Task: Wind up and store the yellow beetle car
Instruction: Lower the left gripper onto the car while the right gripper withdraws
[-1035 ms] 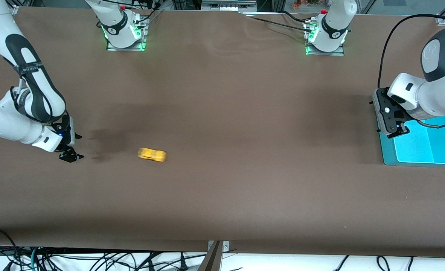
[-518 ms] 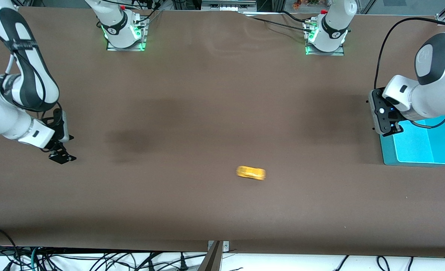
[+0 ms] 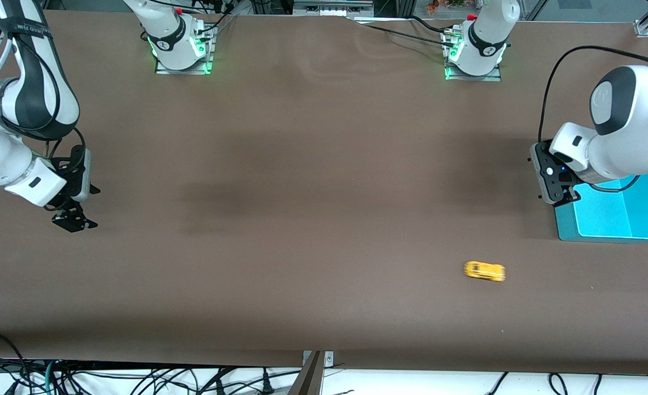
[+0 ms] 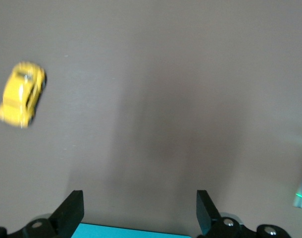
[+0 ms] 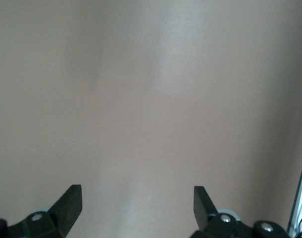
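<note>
The yellow beetle car [image 3: 484, 270] stands free on the brown table, toward the left arm's end and nearer the front camera than the cyan tray [image 3: 564, 230]. It looks slightly smeared. The left wrist view shows the car [image 4: 22, 94] well off to one side of the fingers. My left gripper [image 3: 557, 193] hangs open over the tray's edge that faces the table's middle, with the tray's cyan edge [image 4: 131, 232] just under its empty jaws [image 4: 139, 203]. My right gripper [image 3: 74, 219] is open and empty over bare table at the right arm's end [image 5: 136, 196].
Both arm bases [image 3: 180, 41] [image 3: 475, 46] stand along the table edge farthest from the front camera. Cables lie below the table's front edge [image 3: 137, 378]. Nothing stands between the car and the tray.
The car has rolled across the table from beside the right gripper to the left arm's end. The right gripper drew back toward its end of the table. The left gripper shifted slightly off the tray.
</note>
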`<control>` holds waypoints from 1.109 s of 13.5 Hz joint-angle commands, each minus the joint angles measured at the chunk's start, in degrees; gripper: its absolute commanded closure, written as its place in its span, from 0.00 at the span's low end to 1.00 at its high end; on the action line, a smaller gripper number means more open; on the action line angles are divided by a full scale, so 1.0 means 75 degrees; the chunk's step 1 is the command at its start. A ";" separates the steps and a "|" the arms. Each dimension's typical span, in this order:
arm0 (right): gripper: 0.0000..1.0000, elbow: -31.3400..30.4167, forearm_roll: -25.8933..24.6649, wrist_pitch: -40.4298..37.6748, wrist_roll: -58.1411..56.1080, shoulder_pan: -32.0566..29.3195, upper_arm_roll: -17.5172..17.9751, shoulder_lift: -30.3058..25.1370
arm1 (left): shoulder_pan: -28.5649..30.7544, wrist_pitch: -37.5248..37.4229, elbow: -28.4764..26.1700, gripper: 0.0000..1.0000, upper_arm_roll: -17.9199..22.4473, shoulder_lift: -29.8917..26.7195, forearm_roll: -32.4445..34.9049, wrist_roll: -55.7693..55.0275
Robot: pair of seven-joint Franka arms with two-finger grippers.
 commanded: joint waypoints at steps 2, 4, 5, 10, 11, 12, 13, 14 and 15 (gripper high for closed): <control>0.00 -0.0067 -0.0024 -0.0450 0.0980 0.0118 0.0006 -0.0488 | 0.0385 0.1265 0.0000 0.00 -0.0048 0.0516 0.0196 0.0177; 0.00 -0.0055 -0.0036 -0.0497 0.1122 0.0130 0.0006 -0.0477 | 0.0467 0.1828 0.0024 0.00 -0.0048 0.0903 0.0207 0.0200; 0.00 -0.0055 -0.0024 -0.0497 0.1145 0.0188 0.0018 -0.0477 | 0.0561 0.2179 0.0035 0.00 -0.0048 0.1113 0.0277 0.0386; 0.00 0.0307 -0.0001 -0.0509 0.1789 0.0703 0.0018 -0.0115 | 0.1334 0.3857 0.0665 0.00 -0.0037 0.2612 0.0442 0.1173; 0.00 0.0424 -0.0001 -0.0497 0.1987 0.0878 0.0006 0.0049 | 0.1405 0.3928 0.1016 0.00 -0.0025 0.2952 0.0430 0.1173; 0.00 0.0507 -0.0001 -0.0474 0.2314 0.0938 0.0006 0.0201 | 0.1417 0.3928 0.1333 0.00 -0.0025 0.3187 0.0407 0.1173; 0.00 0.0577 -0.0012 -0.0474 0.2538 0.1077 0.0006 0.0261 | 0.1417 0.3928 0.1510 0.00 -0.0013 0.3306 0.0395 0.1162; 0.00 0.0705 -0.0024 -0.0474 0.2644 0.1160 0.0006 0.0412 | 0.1405 0.3940 0.1686 0.00 -0.0013 0.3411 0.0383 0.1150; 0.00 0.0892 -0.0013 -0.0497 0.2750 0.1196 -0.0006 0.0564 | 0.1405 0.3940 0.1966 0.00 -0.0013 0.3575 0.0383 0.1150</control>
